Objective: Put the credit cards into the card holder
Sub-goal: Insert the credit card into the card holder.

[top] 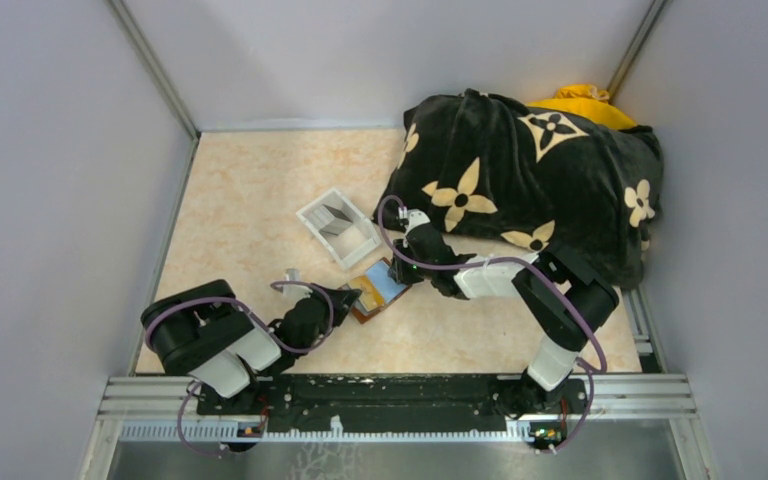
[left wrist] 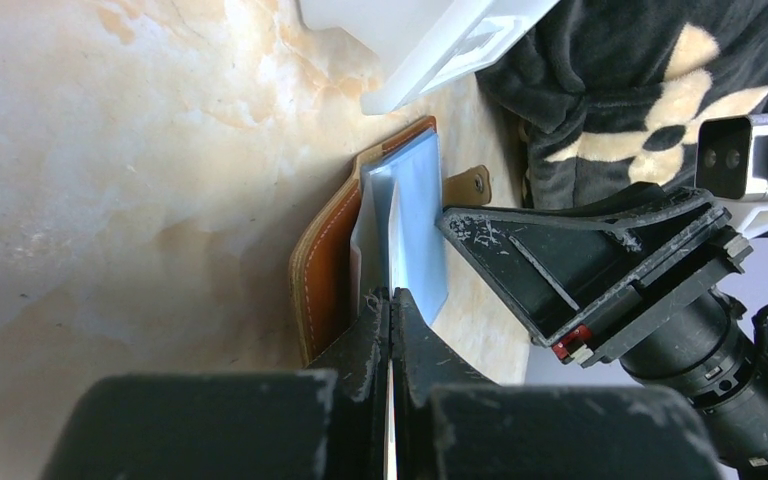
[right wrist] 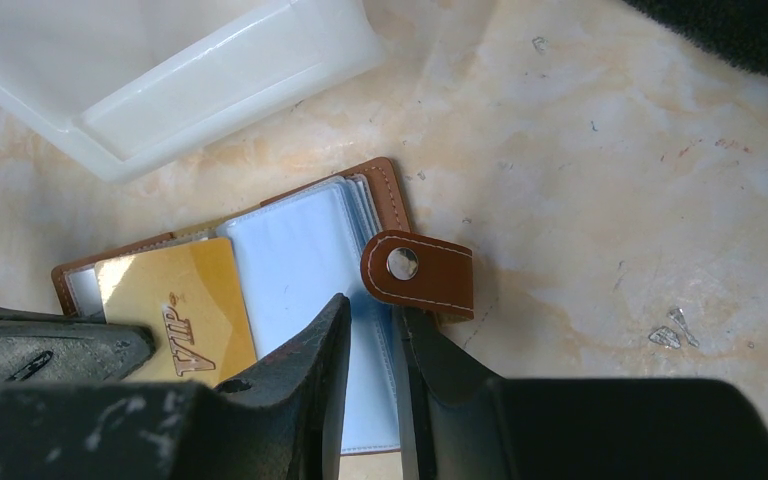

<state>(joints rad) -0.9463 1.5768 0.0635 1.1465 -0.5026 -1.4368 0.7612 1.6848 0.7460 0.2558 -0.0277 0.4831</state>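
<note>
The brown card holder [top: 380, 287] lies open on the table, its clear blue sleeves [right wrist: 290, 260] showing and its snap tab [right wrist: 418, 268] folded out to the right. My left gripper [left wrist: 392, 295] is shut on a gold credit card [right wrist: 175, 310] marked VIP, seen edge-on [left wrist: 392, 240] in the left wrist view. The card's far end rests on the holder's left half [left wrist: 320, 265]. My right gripper [right wrist: 370, 305] grips the holder's right edge beside the tab, with blue sleeve filling the narrow gap between its fingers.
A white plastic tray [top: 338, 228] stands just behind the holder with a greyish card [top: 332, 215] in it. A black blanket with tan flowers [top: 530, 180] covers the back right, over something yellow [top: 580, 100]. Grey walls close in the table on three sides.
</note>
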